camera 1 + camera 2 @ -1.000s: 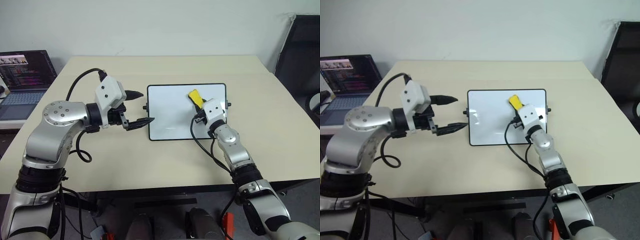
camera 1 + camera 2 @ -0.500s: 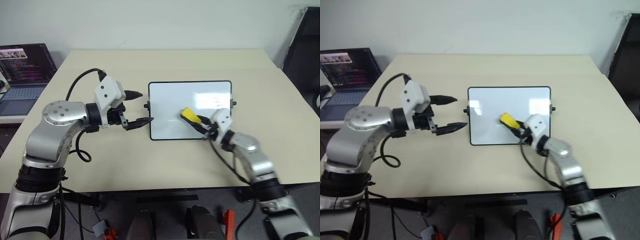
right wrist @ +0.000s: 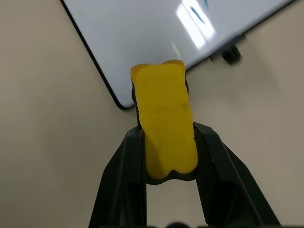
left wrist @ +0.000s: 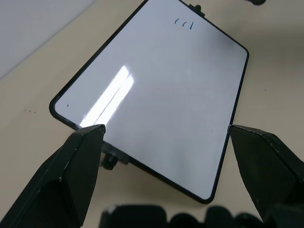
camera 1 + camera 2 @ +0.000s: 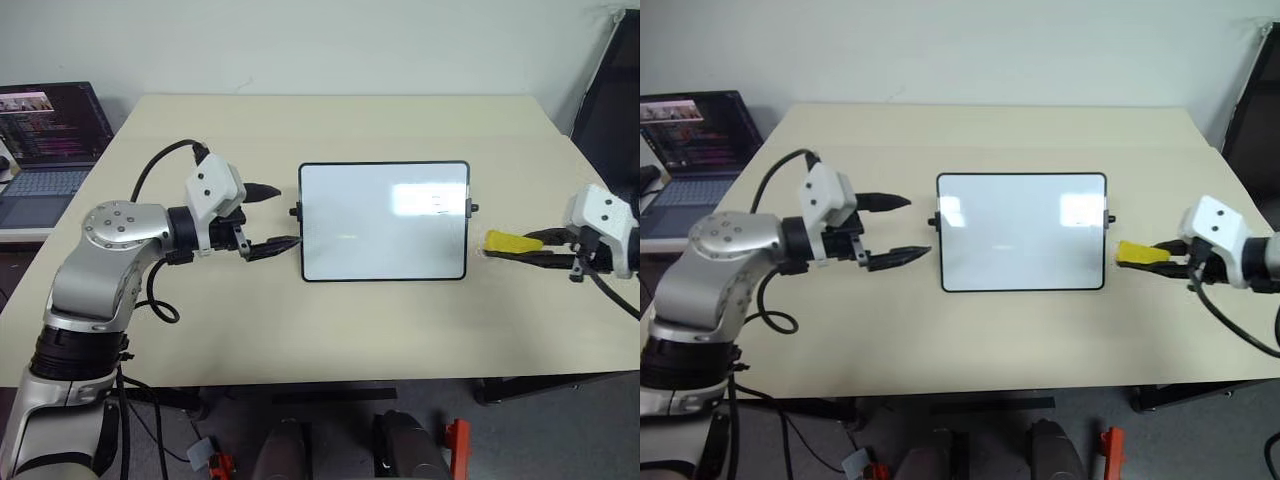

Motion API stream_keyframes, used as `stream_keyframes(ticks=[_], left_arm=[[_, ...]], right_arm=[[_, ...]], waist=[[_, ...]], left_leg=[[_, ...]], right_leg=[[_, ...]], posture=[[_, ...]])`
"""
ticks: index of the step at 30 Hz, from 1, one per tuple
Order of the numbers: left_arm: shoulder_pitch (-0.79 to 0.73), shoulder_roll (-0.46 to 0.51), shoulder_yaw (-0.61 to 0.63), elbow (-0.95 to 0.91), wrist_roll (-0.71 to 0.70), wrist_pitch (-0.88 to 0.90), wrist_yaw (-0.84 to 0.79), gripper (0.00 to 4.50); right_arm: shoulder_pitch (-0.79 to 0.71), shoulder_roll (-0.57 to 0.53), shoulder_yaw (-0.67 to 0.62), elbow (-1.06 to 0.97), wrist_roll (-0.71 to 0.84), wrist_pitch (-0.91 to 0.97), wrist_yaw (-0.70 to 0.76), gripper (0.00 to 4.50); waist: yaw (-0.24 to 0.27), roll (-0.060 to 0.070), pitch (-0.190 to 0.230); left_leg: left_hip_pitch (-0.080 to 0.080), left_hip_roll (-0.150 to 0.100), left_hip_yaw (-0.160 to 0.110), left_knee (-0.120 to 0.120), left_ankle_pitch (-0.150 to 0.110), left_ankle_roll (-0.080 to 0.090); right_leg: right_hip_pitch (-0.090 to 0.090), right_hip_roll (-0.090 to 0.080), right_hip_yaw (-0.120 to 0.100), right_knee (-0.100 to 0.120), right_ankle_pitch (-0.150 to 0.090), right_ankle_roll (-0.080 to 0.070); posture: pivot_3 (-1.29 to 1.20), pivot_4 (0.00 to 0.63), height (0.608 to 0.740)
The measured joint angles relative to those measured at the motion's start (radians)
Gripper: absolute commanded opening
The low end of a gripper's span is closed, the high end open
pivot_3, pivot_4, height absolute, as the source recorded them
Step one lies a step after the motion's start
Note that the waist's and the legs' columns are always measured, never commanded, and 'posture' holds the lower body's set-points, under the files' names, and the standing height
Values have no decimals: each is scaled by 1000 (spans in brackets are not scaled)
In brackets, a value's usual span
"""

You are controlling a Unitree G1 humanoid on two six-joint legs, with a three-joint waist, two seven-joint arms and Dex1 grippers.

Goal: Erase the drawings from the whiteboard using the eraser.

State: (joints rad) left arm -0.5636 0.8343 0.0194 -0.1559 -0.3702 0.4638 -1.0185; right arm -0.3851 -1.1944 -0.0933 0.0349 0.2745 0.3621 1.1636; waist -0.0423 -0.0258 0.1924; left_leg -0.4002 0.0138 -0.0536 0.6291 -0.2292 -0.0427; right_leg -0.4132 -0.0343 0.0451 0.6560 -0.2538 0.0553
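Right fingers [image 5: 520, 249]: I see them clamped on the eraser [image 5: 508, 243], off the whiteboard [image 5: 385, 222].
Left fingers [image 5: 272, 218]: spread, empty.
Drawings [image 4: 184, 23]: faint, partly under glare.

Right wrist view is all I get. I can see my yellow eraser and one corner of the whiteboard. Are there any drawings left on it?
Observer: Yes. A few small blue marks sit near the right short side of the whiteboard, the side nearest your eraser.
Operator: Where's my other hand?
Observer: The left gripper is open, just beside the board's left short side.
Operator: Is anything else around?
Observer: An open laptop sits past the table's left edge.
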Motion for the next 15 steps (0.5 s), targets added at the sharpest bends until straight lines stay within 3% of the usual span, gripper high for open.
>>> stream_keyframes(ticks=[7,15], left_arm=[[15,26,16,4,0,-14,-16,4500],[30,26,18,-2,-2,-13,3,4500]], right_arm=[[-152,7,16,111,-64,-123,15,988],[-199,63,62,172,-97,-164,36,988]], waist=[[-5,0,1],[-5,1,1]], left_leg=[[0,0,0,0,0,0],[0,0,0,0,0,0]], right_leg=[[0,0,0,1,0,0],[0,0,0,1,2,-4]], posture=[[0,150,740],[0,150,740]])
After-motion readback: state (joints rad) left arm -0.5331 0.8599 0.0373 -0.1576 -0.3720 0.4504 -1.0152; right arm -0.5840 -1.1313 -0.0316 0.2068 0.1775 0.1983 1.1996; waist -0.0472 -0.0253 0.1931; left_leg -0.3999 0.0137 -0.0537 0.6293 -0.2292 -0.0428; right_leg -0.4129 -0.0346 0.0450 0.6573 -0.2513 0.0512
